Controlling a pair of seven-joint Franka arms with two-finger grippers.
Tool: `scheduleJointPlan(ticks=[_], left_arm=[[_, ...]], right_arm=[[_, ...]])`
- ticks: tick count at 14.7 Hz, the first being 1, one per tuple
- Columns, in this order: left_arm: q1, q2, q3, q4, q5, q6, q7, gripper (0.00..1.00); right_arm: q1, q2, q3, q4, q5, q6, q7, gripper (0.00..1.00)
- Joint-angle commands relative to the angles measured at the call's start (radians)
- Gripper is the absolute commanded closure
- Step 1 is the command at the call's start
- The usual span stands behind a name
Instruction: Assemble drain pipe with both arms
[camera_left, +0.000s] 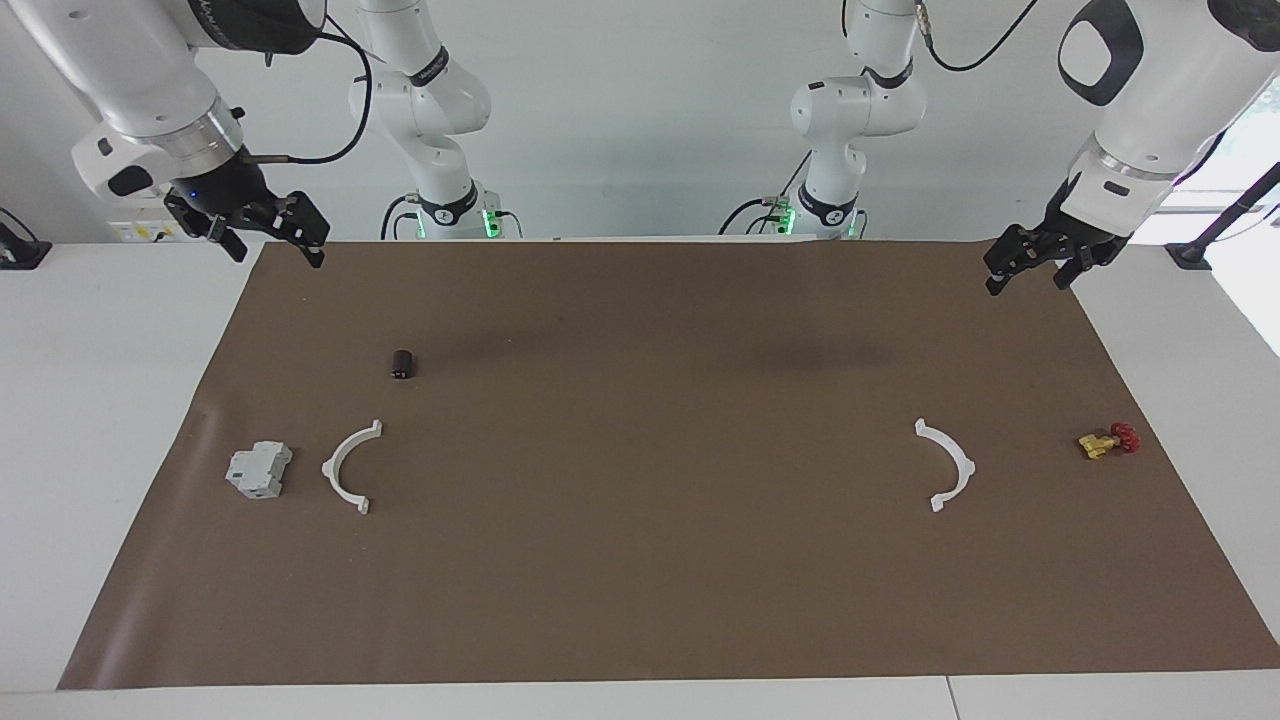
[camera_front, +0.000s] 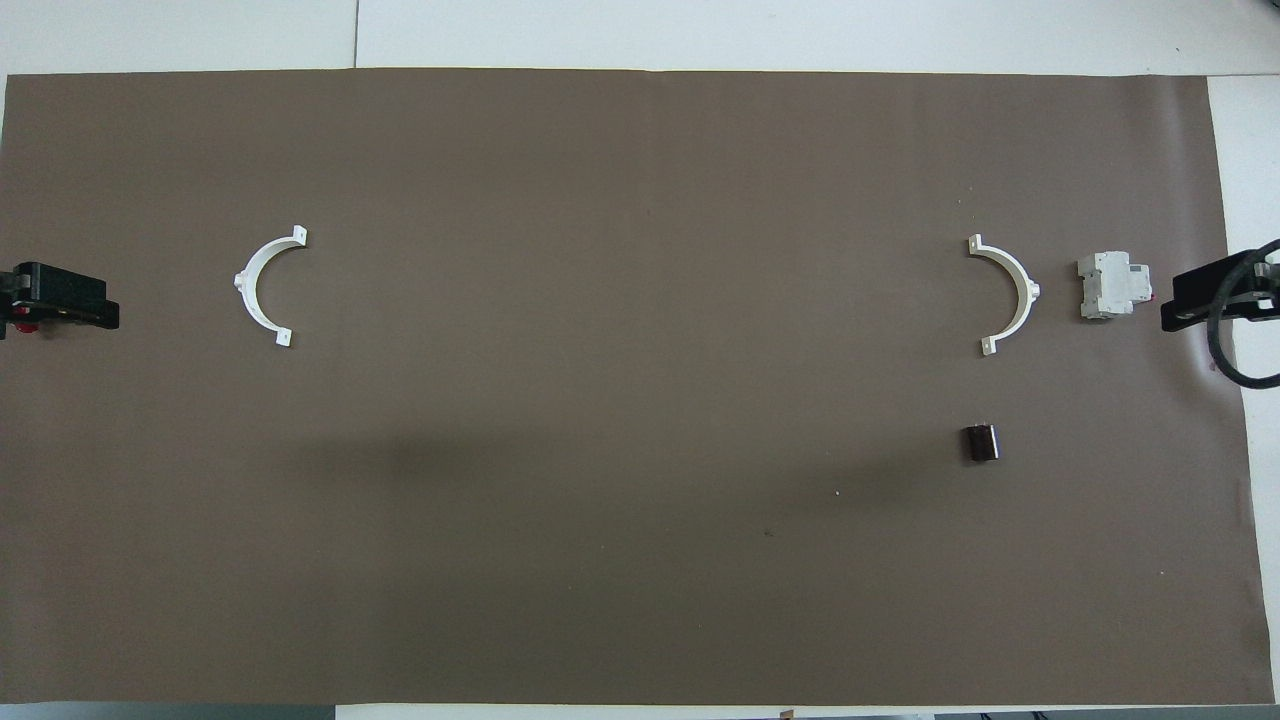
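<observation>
Only the facing view shows the yellow valve (camera_left: 1108, 441) uncovered.

Both arms wait, raised at the two ends of the desk. The left arm (camera_left: 1150, 90) enters at the upper right of the facing frame, its forearm sloping down and inward, wrist bent so the left hand (camera_left: 1030, 268) hangs above the mat's upper right corner. Its black fingers (camera_left: 1000, 275) point downward toward the frame's lower left and stand apart.

The right arm (camera_left: 130, 80) comes in at the upper left of the facing frame, mirrored, with the right hand (camera_left: 275, 245) over the mat's upper left corner. Its fingers (camera_left: 312, 240) are spread too, angled down toward the frame's lower right.

In the overhead frame only the hands' tips show, at mid-height on either edge.
</observation>
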Motion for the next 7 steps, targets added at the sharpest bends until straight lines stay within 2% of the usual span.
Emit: scheduleJointPlan(ticks=[1,6,7], left_arm=[[0.002,0.001,0.002,0.014,-0.01,-0.016,-0.008,0.0],[0.004,-0.005,0.002,0.003,-0.01,-0.028,-0.011,0.0],[0.004,-0.005,0.001,0.001,-0.01,-0.032,-0.015,0.0]], right_arm=[[-0.009,-0.007,0.001,-0.015,0.021,0.024,-0.017,0.0],[-0.01,-0.011,0.002,-0.019,0.024,0.014,-0.022,0.0],[-0.007,-0.028,0.002,-0.05,0.022,0.021,-0.046,0.0]])
